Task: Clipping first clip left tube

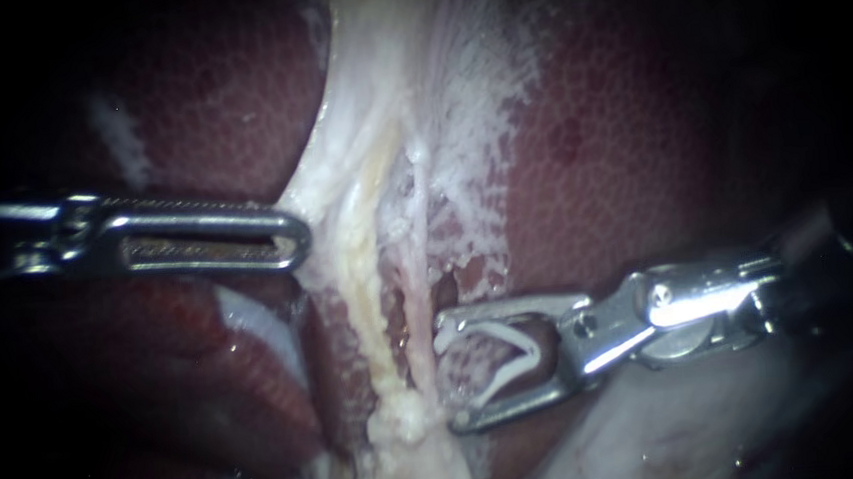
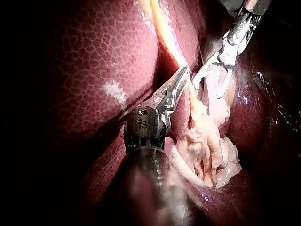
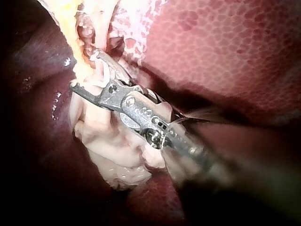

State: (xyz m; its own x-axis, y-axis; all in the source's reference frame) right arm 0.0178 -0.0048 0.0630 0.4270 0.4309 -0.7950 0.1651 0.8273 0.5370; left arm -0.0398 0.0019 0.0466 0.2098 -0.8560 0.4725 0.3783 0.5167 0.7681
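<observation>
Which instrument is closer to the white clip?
Right. The right instrument holds the white clip between its jaws; the left instrument is off across the pale tissue, not touching the clip.

Surgical lab: wet liver (image 1: 660,133) and pale tissue (image 1: 382,172) fill the frame; left instrument (image 1: 291,241) at the left edge, right instrument (image 1: 448,373) with a clip (image 1: 503,352) at lower right.

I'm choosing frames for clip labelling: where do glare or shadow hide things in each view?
Endoscope view: light pools centrally, so the left instrument fades into darkness along its shaft; glare whitens the housing of the right instrument, yet the clip held in its jaws stays visible. Left wrist view: its own shaft lies in shadow. Right wrist view: a dark shadow crosses the liver beside the instrument.
</observation>
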